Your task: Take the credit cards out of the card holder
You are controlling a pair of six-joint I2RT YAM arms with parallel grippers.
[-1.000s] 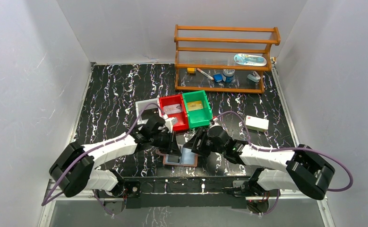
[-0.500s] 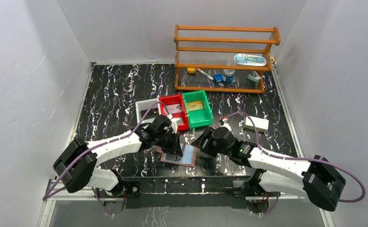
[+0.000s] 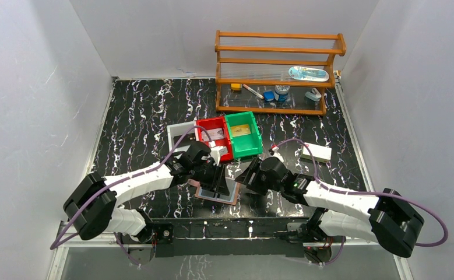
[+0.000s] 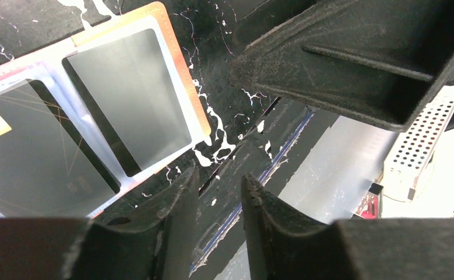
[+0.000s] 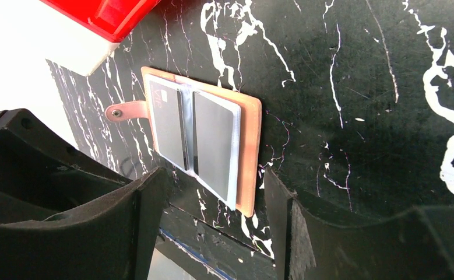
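Leather card holder (image 5: 249, 153) lies partly hidden beneath slightly parted left gripper (image 4: 220, 181); right gripper (image 5: 215, 184) gapes, empty.

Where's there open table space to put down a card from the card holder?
Widest bare patch: back-left table, bordered by the left wall, wooden rack and white tray. Smaller one between green bin and white box. Crowded around the card holder: left gripper, right gripper and red bin hem it in.

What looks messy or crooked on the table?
Only the card holder: it lies open, turned slightly crooked to the table's front edge, with cards still in its clear pockets. Nothing looks spilled or broken.
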